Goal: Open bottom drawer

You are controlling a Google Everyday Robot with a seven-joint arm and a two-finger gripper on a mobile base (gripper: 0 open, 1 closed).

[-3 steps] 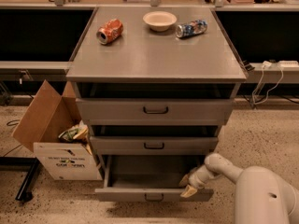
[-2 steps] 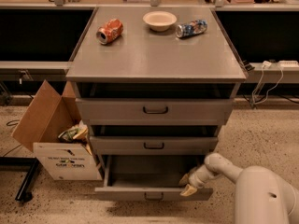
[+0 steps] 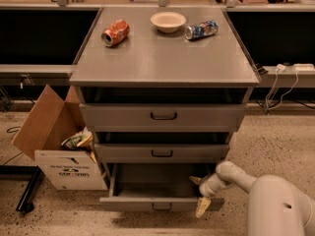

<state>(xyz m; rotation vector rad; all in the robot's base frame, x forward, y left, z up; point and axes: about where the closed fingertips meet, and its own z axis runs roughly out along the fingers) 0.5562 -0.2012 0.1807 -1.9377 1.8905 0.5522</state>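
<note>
The grey cabinet (image 3: 165, 63) has three drawers. The bottom drawer (image 3: 147, 203) is the lowest one, with a slim front and a small black loop handle (image 3: 161, 207). It stands pulled out towards me, and its inside shows. My gripper (image 3: 199, 194) is at the right end of that drawer's front. One finger (image 3: 195, 180) reaches inside the drawer and the other finger (image 3: 202, 208) hangs over the outside of the front, so they stand apart. My white arm (image 3: 275, 205) comes in from the lower right.
A red can (image 3: 115, 33), a white bowl (image 3: 168, 21) and a blue can (image 3: 201, 29) lie on the cabinet top. An open cardboard box (image 3: 59, 146) with rubbish stands on the floor left of the cabinet. Cables and a power strip (image 3: 290, 68) are at right.
</note>
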